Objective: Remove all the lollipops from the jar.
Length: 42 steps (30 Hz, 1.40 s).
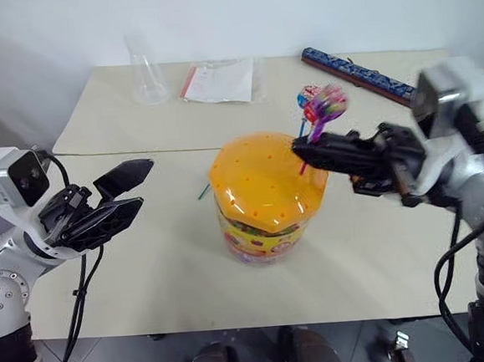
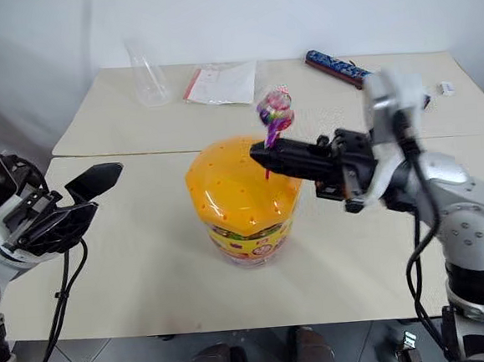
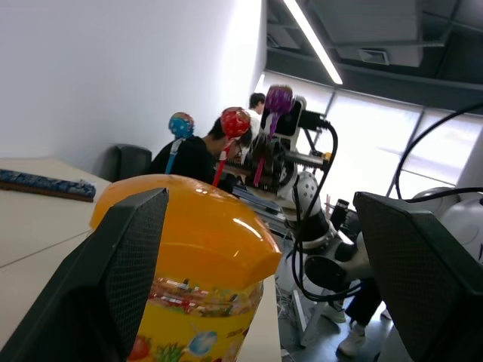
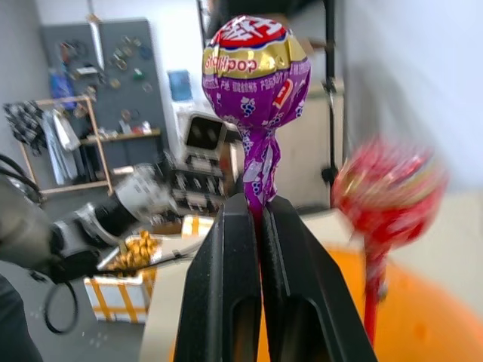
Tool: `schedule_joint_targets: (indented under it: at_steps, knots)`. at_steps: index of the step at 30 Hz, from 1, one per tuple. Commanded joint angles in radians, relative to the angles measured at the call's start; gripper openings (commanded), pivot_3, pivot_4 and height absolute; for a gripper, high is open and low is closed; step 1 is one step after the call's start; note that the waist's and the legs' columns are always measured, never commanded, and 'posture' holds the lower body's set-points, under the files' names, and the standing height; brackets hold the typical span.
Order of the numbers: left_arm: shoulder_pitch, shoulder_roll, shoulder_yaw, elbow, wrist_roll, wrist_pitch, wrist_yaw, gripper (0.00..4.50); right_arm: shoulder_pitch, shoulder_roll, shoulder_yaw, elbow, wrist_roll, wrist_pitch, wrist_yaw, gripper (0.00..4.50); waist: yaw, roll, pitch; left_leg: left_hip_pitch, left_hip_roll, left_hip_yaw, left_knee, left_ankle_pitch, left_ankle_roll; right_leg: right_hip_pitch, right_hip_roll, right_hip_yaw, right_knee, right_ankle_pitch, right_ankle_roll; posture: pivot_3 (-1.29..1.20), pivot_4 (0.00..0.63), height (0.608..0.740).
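Note:
The jar [image 1: 260, 221] is a clear tub with a yellow-red label and an orange holed lid [image 1: 255, 184], standing mid-table. My right gripper [image 1: 300, 149] reaches over the lid from the right, shut on the stick of a purple lollipop [image 4: 256, 68] just under its head. I cannot tell whether the stick's lower end is still in a hole. A red lollipop [image 4: 389, 185] and a pink-blue lollipop [image 3: 181, 124] stand upright in the lid beside it. My left gripper [image 1: 142, 185] hangs open to the left of the jar, apart from it, with nothing between its fingers.
A thin green stick [image 1: 202, 191] lies on the table by the jar's left side. At the back stand a clear glass flask [image 1: 145, 71], a plastic sleeve with paper [image 1: 221, 80] and a long blue patterned bar [image 1: 355, 73]. A seam crosses the table behind the jar.

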<state>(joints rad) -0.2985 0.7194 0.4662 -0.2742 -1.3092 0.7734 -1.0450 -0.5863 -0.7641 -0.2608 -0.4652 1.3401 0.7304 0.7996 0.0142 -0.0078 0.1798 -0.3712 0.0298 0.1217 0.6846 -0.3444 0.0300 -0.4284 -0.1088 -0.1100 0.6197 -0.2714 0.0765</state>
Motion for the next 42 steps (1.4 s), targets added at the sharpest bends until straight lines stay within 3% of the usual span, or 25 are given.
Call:
schedule_joint_targets:
  at_steps: [1, 4, 6, 9, 13, 16, 19, 20, 23, 27, 31, 35, 42]
  knots:
    - [-0.025, 0.021, -0.026, -0.037, 0.091, -0.074, -0.057, 4.17, 0.035, -0.128, -0.167, 0.035, 0.103, 0.072, -0.021, 0.03, 0.004, 0.0, 0.0, 0.0, 0.0, 0.0, 0.0, 0.0, 0.0, 0.0, 0.0, 0.0, 0.0, 0.0, 0.0, 0.0, 0.15, 0.74]
    - [-0.017, 0.051, -0.074, -0.04, 0.194, -0.13, -0.134, 4.17, 0.123, -0.238, -0.257, 0.058, 0.076, 0.121, 0.016, 0.03, 0.009, 0.0, 0.0, 0.0, -0.001, 0.001, 0.0, 0.0, 0.0, 0.0, 0.001, 0.0, -0.002, 0.0, 0.0, 0.0, 0.15, 0.74]
    - [-0.031, 0.038, -0.086, -0.028, 0.227, -0.167, -0.14, 4.17, 0.224, -0.321, -0.3, 0.079, -0.025, 0.145, 0.072, 0.03, 0.011, 0.0, 0.0, -0.001, 0.0, 0.003, 0.0, 0.0, 0.001, 0.001, 0.006, 0.001, -0.005, 0.0, 0.0, 0.0, 0.15, 0.74]
    - [-0.021, 0.06, -0.137, -0.001, 0.343, -0.254, -0.228, 4.17, 0.478, -0.406, -0.34, 0.206, -0.305, 0.091, 0.15, 0.03, 0.012, -0.002, -0.001, -0.001, 0.001, 0.003, 0.0, 0.0, 0.001, 0.002, 0.008, 0.002, -0.008, 0.0, 0.0, 0.0, 0.15, 0.74]
    - [-0.017, 0.049, -0.144, 0.016, 0.356, -0.276, -0.259, 4.17, 0.676, -0.498, -0.115, 0.429, -0.775, -0.17, 0.117, 0.03, 0.009, -0.003, -0.002, 0.0, 0.001, 0.007, 0.0, 0.0, 0.003, 0.002, 0.008, 0.003, -0.009, 0.0, 0.0, 0.0, 0.15, 0.74]
    - [0.002, 0.055, -0.138, 0.025, 0.357, -0.263, -0.258, 4.17, 0.622, -0.413, -0.049, 0.557, -0.852, -0.283, 0.113, 0.03, 0.003, -0.003, -0.001, 0.001, 0.001, 0.009, 0.0, 0.0, 0.002, 0.0, 0.008, 0.005, -0.009, 0.0, 0.0, 0.0, 0.15, 0.74]
    - [0.015, 0.062, -0.142, 0.034, 0.379, -0.272, -0.267, 4.17, 0.619, -0.401, 0.011, 0.645, -0.953, -0.423, 0.187, 0.03, -0.008, 0.003, 0.0, 0.001, 0.002, 0.01, 0.0, 0.001, 0.001, -0.001, 0.01, 0.005, -0.008, 0.0, 0.0, 0.0, 0.15, 0.74]
    - [0.014, 0.058, -0.139, 0.035, 0.381, -0.274, -0.262, 4.17, 0.613, -0.395, 0.017, 0.661, -0.953, -0.424, 0.212, 0.03, -0.01, 0.003, 0.0, 0.001, 0.002, 0.01, 0.0, 0.001, 0.001, -0.001, 0.01, 0.005, -0.008, 0.0, 0.0, 0.0, 0.15, 0.74]
    - [0.01, 0.042, -0.123, 0.033, 0.37, -0.281, -0.249, 4.17, 0.578, -0.379, 0.009, 0.684, -0.937, -0.395, 0.248, 0.75, -0.014, 0.003, 0.0, 0.002, 0.003, 0.01, -0.001, 0.001, 0.001, -0.001, 0.01, 0.005, -0.008, 0.0, 0.0, 0.0, 0.15, 0.74]
    - [-0.003, 0.018, -0.105, 0.04, 0.37, -0.307, -0.224, 4.17, 0.525, -0.352, -0.052, 0.634, -0.865, -0.369, 0.302, 2.08, -0.015, 0.003, 0.0, 0.002, 0.003, 0.01, 0.0, 0.001, 0.001, 0.0, 0.009, 0.006, -0.008, 0.0, 0.0, 0.0, 0.15, 0.74]
    - [-0.025, -0.025, -0.063, 0.072, 0.3, -0.285, -0.176, 4.17, 0.407, -0.278, -0.138, 0.394, -0.627, -0.314, 0.372, 3.42, -0.017, 0.003, 0.0, 0.002, 0.003, 0.009, 0.0, 0.001, 0.0, 0.0, 0.01, 0.007, -0.006, 0.0, 0.0, 0.0, 0.15, 0.74]
    - [-0.063, -0.059, -0.028, 0.116, 0.218, -0.227, -0.104, 4.17, 0.245, -0.173, -0.14, 0.213, -0.445, -0.228, 0.266, 3.42, -0.015, 0.003, 0.0, 0.002, 0.004, 0.006, 0.0, 0.001, -0.001, 0.0, 0.007, 0.006, -0.001, 0.0, 0.0, 0.0, 0.15, 0.74]
    - [-0.052, -0.068, -0.03, 0.099, 0.127, -0.126, -0.08, 4.17, 0.076, -0.069, -0.05, 0.052, -0.345, -0.154, 0.143, 3.42, -0.001, 0.002, 0.0, 0.0, 0.001, 0.001, 0.0, 0.0, 0.0, -0.001, 0.001, 0.002, -0.001, 0.0, 0.001, 0.0, 0.15, 0.74]
